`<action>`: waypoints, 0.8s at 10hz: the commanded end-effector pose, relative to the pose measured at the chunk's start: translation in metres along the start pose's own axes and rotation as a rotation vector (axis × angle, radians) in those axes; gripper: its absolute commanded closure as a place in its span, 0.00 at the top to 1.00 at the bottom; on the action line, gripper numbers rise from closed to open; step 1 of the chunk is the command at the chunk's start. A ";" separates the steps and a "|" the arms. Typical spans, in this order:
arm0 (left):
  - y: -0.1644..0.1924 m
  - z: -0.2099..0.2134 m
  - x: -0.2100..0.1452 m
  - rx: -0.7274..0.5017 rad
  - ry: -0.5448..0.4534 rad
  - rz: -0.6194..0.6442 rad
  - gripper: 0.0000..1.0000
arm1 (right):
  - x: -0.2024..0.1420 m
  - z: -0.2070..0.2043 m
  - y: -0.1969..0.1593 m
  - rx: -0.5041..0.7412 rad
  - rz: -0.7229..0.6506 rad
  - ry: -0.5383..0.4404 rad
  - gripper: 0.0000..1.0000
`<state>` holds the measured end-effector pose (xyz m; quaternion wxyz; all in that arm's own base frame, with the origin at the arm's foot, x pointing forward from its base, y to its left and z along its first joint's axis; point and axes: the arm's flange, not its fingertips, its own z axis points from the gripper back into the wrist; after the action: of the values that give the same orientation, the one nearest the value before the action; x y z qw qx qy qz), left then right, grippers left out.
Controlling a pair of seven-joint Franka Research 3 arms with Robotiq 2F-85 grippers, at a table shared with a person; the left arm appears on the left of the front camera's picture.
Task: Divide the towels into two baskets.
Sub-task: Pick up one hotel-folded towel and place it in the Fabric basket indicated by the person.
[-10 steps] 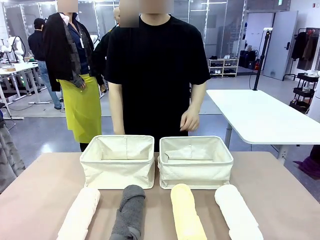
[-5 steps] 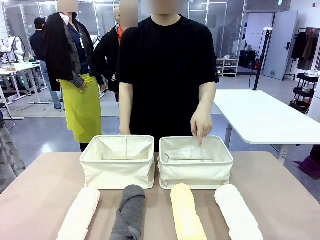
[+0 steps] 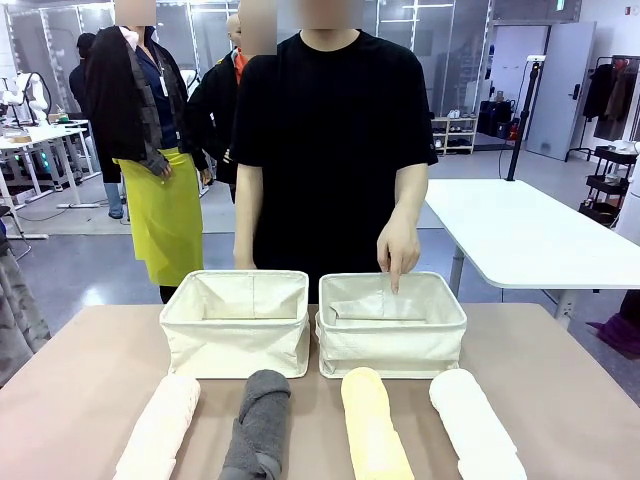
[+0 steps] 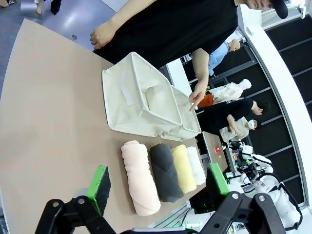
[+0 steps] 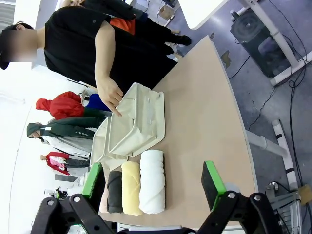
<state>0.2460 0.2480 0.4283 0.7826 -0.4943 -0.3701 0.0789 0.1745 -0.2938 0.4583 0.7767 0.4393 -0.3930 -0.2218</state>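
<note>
Two cream baskets stand side by side mid-table, the left basket [image 3: 235,345] and the right basket [image 3: 392,350]. In front of them lie a pale pink towel [image 3: 160,425], a dark grey towel [image 3: 258,425], a yellow towel [image 3: 373,425] and a white towel [image 3: 475,425], all rolled. The person's hand [image 3: 398,250] points a finger down over the right basket's far rim. My left gripper [image 4: 158,181] is open, held high, short of the towels. My right gripper [image 5: 152,179] is open, held high, short of the towels.
The person in black stands at the table's far edge behind the baskets. Bare tan tabletop [image 3: 80,380] lies left and right of the towels. A white table [image 3: 520,235] stands off to the far right, and other people stand behind on the left.
The person's hand came down from waist height and now points into the right basket. Towels, baskets and both grippers have not moved.
</note>
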 end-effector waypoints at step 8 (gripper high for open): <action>0.001 0.002 0.000 -0.021 -0.010 -0.007 1.00 | 0.006 -0.048 0.050 -0.096 0.092 0.182 1.00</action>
<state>0.2460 0.2478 0.4284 0.7828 -0.4943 -0.3697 0.0787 0.2051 -0.2671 0.4722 0.8118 0.4213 -0.3610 -0.1824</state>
